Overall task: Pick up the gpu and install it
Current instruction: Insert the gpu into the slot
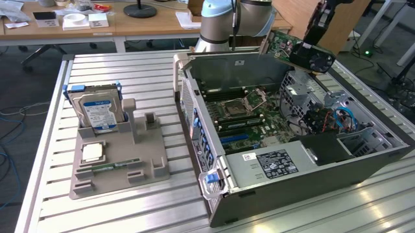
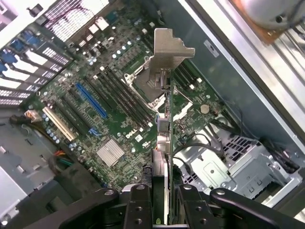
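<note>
The gpu [image 1: 292, 48] is hanging in the air above the far upper corner of the open computer case [image 1: 363, 165], tilted, bare green end toward the arm's base and black fan side facing sideways. The claw [image 1: 316, 30] is clamping it from above. In the wrist view the claw [image 2: 164, 210] is closing both pads on the card's thin edge, the gpu [image 2: 165, 129] is showing edge-on, and its silver bracket [image 2: 170, 47] is leading. Below, the card is sitting over the CPU socket [image 2: 143, 83] and memory slots of the motherboard [image 2: 114, 124], well apart from the long blue expansion slot [image 2: 90, 100], and is not running parallel to it. Judging from this, the step in hand is carrying the card to that slot. Doing it well is calling for turning the card until its edge is lining up with the slot, with the bracket pointing at the slotted rear wall [image 2: 28, 62], then levelling it before any descent. The loose cables [image 2: 200, 143] and metal drive cage [image 2: 224, 167] are lying close beneath, so clearance there needs watching. The grip is looking narrow, so slow motion is advisable. On the slatted counter [image 1: 129, 73] beside the case, a hard drive [image 1: 97, 111] is standing in a grey holder [image 1: 120, 170], out of the way.
</note>
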Robot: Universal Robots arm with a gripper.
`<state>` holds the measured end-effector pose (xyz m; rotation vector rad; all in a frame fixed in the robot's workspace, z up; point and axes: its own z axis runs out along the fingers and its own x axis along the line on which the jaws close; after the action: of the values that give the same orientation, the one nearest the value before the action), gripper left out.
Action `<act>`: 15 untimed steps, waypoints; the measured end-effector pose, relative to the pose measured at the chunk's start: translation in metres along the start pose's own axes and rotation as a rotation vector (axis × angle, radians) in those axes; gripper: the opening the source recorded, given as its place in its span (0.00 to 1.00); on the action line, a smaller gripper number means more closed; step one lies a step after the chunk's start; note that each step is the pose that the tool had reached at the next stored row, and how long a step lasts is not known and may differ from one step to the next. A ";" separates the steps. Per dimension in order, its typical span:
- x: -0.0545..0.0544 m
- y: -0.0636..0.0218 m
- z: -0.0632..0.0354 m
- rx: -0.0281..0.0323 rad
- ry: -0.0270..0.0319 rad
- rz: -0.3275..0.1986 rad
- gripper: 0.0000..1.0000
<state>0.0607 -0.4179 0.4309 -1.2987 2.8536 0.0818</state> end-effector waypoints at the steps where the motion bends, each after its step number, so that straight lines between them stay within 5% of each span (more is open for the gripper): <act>1: 0.000 0.0000 0.0000 -0.0001 0.0003 -0.008 0.26; 10: 0.000 0.0000 0.0001 -0.0003 0.0006 -0.013 0.26; 15: 0.000 0.0000 0.0003 -0.0017 0.0031 -0.068 0.26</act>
<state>0.0607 -0.4179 0.4306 -1.3960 2.8093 0.0820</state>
